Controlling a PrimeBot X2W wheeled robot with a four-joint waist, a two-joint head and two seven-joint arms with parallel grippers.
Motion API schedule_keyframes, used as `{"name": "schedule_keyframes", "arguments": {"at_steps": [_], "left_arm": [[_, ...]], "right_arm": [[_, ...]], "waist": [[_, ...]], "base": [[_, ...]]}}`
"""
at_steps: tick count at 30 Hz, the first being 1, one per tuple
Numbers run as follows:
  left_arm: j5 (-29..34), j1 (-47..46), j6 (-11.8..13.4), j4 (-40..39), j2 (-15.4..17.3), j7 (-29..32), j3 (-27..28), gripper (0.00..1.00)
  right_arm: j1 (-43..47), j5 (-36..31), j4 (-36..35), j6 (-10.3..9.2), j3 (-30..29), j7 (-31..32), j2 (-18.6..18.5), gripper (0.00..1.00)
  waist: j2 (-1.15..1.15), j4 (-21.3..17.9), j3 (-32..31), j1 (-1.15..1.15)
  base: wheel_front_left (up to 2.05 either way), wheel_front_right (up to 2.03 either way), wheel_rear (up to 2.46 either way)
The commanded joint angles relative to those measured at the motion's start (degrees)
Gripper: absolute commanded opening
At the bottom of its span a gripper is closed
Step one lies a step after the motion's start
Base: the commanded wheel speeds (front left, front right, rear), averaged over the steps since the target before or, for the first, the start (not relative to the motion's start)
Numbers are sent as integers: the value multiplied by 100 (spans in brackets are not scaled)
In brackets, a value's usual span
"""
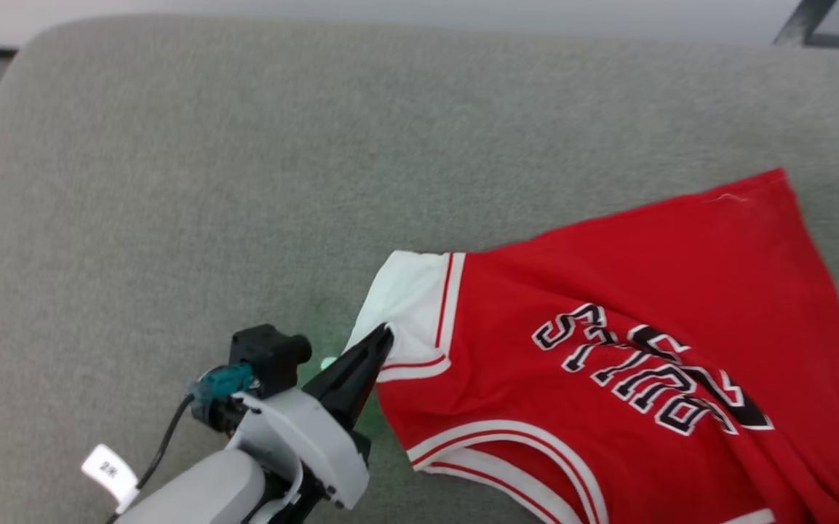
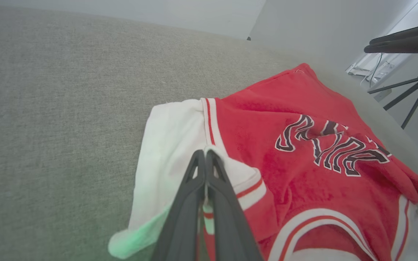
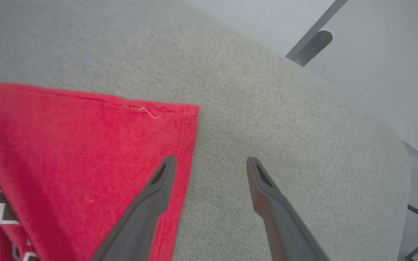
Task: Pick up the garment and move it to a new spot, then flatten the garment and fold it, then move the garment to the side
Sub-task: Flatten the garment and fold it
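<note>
A: Where does the garment (image 1: 608, 276) lie?
B: On the grey cushion (image 1: 172, 182). The left fingers (image 2: 192, 188) are pressed together on its white shoulder panel, cloth pinched at their tips. The right fingers (image 3: 267, 195) stand wide apart and hold nothing; one hangs over the red hem edge, the other over bare cushion
A: How should the robot flatten it well?
B: Probably by closing the right fingers on that hem, then drawing both holds apart, low and even
</note>
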Motion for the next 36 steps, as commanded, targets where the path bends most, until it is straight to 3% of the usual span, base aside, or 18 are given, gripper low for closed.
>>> {"name": "schedule_keyframes", "arguments": {"at_steps": [1, 9, 13, 14, 15, 17, 24, 30, 36], "left_arm": [[74, -159, -39, 5, -100, -9, -15, 0], [229, -495, -156, 162, -382, -103, -89, 0], [250, -556, -202, 261, -451, -144, -101, 0], [248, -564, -206, 285, -461, -154, -100, 0], [245, -567, -218, 303, -476, -167, -101, 0], [231, -565, -231, 355, -480, -179, -99, 0], [88, -487, -341, 490, -522, -303, -21, 0], [-61, -700, -591, 642, -418, -338, 137, 0], [-218, -1689, -968, 914, -372, -257, 561, 0]], "right_arm": [[-362, -60, 355, 0, 318, -25, 35, 100], [-1045, -50, 1617, 0, 1280, -262, -160, 100], [-1071, 96, 1941, 0, 1646, -339, -89, 100], [-1083, 175, 2025, 1, 1746, -354, -68, 73], [-1082, 245, 2070, 2, 1877, -363, -51, 40], [-1115, 322, 2144, 12, 2106, -402, -31, 0], [-1400, 666, 2358, 12, 2382, -931, 47, 0], [-1725, 1029, 2668, -1, 1986, -1737, 156, 0], [-2361, 976, 3240, -1, 1368, -2624, 489, 0]], "waist": [[0, 460, 556, 0], [0, 849, 981, 0], [0, 908, 1014, 0], [0, 916, 1015, 0], [0, 920, 1011, 0], [0, 915, 990, 0], [0, 798, 710, 0], [0, 597, 385, 0], [0, 332, 345, 0]], "base": [[0, 0, 0], [0, 0, 0], [0, 0, 0], [0, 0, 0], [0, 0, 0], [0, 0, 0], [0, 0, 0], [0, 0, 0], [0, 0, 0]]}}
